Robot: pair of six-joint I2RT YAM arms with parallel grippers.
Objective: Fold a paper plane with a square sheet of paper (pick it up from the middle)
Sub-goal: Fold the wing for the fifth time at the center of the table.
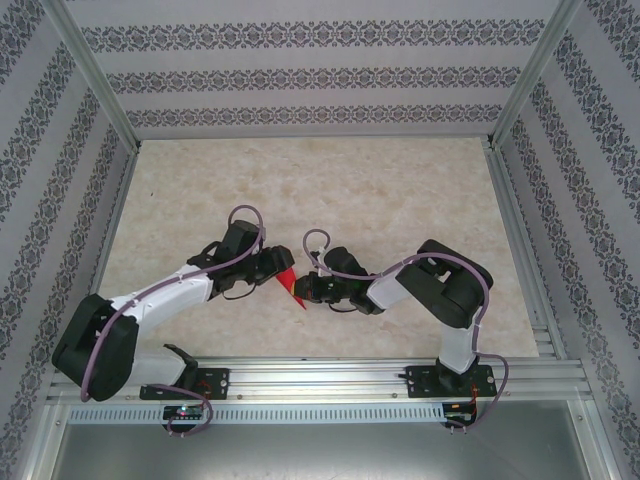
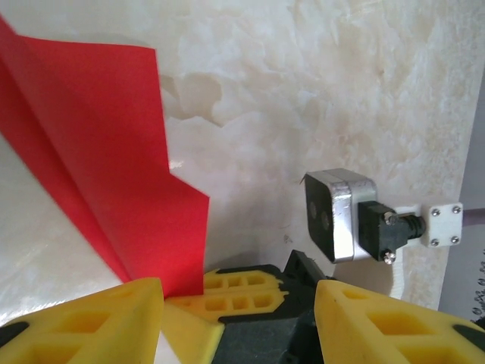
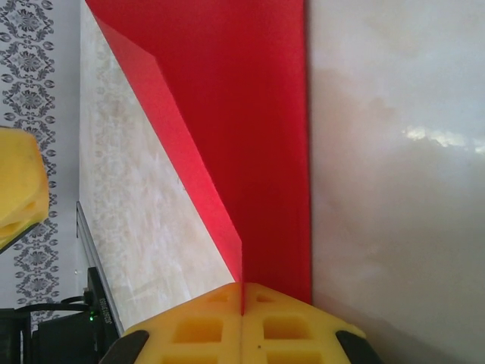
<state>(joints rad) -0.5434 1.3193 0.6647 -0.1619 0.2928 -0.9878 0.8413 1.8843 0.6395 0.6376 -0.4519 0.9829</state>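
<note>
Your right gripper (image 3: 242,303) is pinching the partly folded sheet of thin bright red paper (image 3: 265,152) between the two arms while your left gripper (image 2: 235,287) stands spread beside it, so closing off the crease could, I judge, crumple or tear it.

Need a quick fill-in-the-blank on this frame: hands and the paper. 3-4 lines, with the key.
1. The right hand is shut on the ____.
2. The paper is coloured ____.
3. The left hand, its fingers spread apart, is ____.
4. In the top view, the paper sits ____ the two hands.

Missing words: paper; red; open; between.
</note>
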